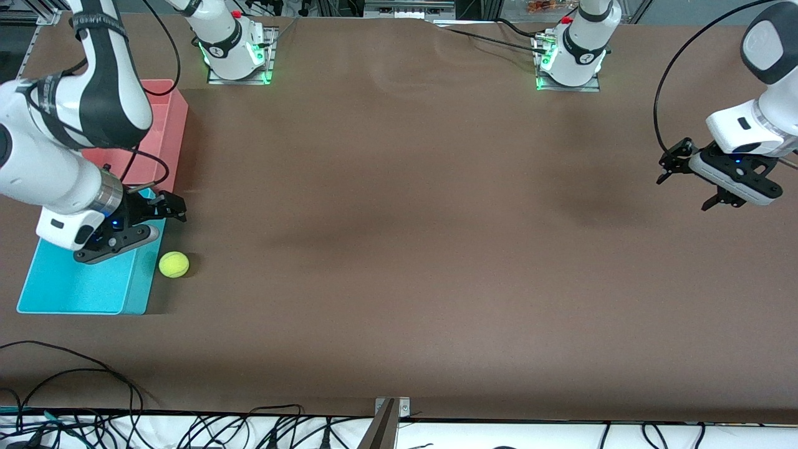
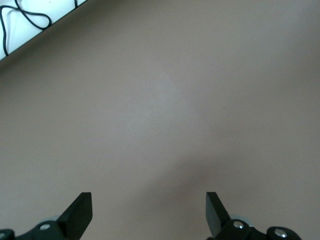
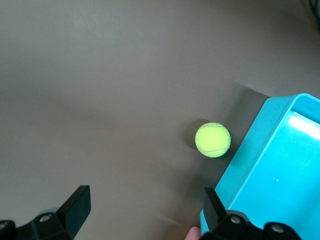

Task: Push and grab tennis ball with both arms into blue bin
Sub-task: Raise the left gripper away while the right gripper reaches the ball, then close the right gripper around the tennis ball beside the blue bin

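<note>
A wide brown bench [image 1: 399, 249] carries everything, with both arms based along its edge farthest from the front camera. At the right arm's end two bins are set end to end: a pink bin [image 1: 168, 125] farther from the camera and the blue bin [image 1: 75, 287] nearer to it. The right hand [image 1: 153, 221] is held over the blue bin's corner and the wall facing the ball, its fingers spread wide and nothing gripped. The left hand [image 1: 689, 187] is moving over bare bench at the left arm's end, well apart from the rest, likewise open and empty. The ball [image 1: 174, 264] lies on the bench just beside the blue bin's outer wall, outside it, with only a narrow gap seen in the right wrist view between ball [image 3: 213, 140] and wall. The ball is not yet in the bin. Little room is judged to be left on the bin side for a finger, so the wall could be struck or the light bin shoved during a descent. A glancing touch could also send the ball rolling across the open bench, away from both hands.
</note>
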Controlling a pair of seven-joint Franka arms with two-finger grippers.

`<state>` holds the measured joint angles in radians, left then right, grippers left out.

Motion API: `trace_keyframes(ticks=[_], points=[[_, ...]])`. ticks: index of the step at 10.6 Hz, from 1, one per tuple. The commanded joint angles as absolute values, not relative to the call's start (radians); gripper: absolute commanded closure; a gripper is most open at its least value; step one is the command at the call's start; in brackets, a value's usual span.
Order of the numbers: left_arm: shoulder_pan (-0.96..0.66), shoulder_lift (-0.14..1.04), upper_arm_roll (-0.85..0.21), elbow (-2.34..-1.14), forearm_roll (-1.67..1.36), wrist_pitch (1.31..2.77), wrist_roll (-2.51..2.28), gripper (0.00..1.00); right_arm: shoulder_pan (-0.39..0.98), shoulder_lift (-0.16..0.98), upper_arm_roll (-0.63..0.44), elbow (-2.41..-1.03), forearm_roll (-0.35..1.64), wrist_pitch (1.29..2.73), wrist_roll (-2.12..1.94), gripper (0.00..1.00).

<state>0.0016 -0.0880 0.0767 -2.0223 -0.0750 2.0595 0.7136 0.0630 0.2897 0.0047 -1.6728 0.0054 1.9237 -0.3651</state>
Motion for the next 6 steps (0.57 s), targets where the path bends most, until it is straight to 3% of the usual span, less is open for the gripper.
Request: trace_keyframes(ticks=[1,6], points=[[-0.009,-0.087,0.072,-1.919,-0.034,1.916,0.567,0.00,-0.001,0.371,0.005,-1.669,0.023,1.965,-0.648,0.00],[-0.011,-0.084,-0.017,-1.789,0.031,1.729,0.324,0.00,-0.038,0.510,-0.002,-1.654,0.012,2.215,-1.243,0.00]])
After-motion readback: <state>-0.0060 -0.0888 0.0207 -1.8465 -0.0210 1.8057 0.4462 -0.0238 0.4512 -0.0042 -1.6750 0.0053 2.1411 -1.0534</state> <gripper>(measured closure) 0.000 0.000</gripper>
